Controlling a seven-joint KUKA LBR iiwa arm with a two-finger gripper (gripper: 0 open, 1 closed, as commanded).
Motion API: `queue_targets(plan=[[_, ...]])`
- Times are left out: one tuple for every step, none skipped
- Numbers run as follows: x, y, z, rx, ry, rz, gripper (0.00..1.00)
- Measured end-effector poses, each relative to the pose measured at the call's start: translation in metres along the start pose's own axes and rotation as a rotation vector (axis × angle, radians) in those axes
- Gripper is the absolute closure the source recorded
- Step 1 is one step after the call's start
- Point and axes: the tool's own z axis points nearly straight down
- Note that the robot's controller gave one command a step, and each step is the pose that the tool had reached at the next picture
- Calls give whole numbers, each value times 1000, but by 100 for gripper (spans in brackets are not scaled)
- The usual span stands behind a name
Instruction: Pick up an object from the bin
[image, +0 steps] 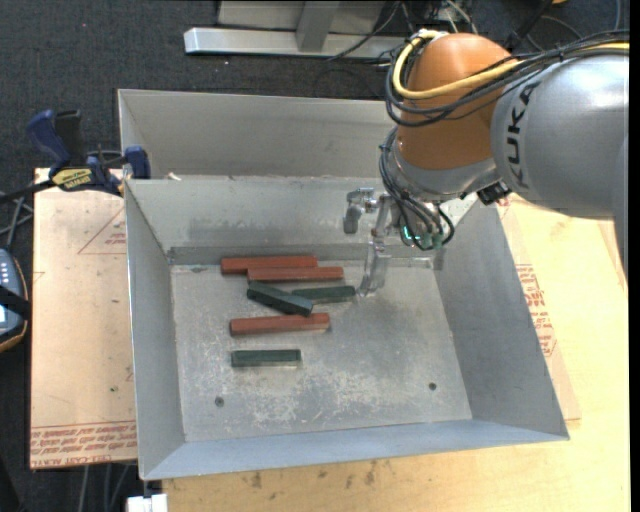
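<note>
**Fig. 1. Bin seen from above, arm entering from the side.** Your hand (369, 287) hung low over the floor of the grey metal bin (150, 330), below the orange wrist cover (450, 90). You could not tell whether the hand was spread or pressed together.

Its tip stood just beside the near end of a dark green bar (328, 294), the closest thing to it. Whether the two touched could not be told.

All the other bars lay beyond that one, on the side of the hand away from the arm:
- A tilted green bar (278, 299) met the first bar's far end.
- Two red-brown bars lay side by side, touching: the longer red-brown bar (266, 264) and the stepped red-brown bar (296, 274).
- Farther from the hand lay a single red-brown bar (280, 324).
- Farthest of all lay a short green bar (265, 357), apart from the rest.
</note>
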Motion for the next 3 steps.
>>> queue_targets(plan=[[-1,0,-5,0,-8,1,0],[-4,-4,50,0,-14,-29,0],[7,8,133,-2,-17,-31,100]])
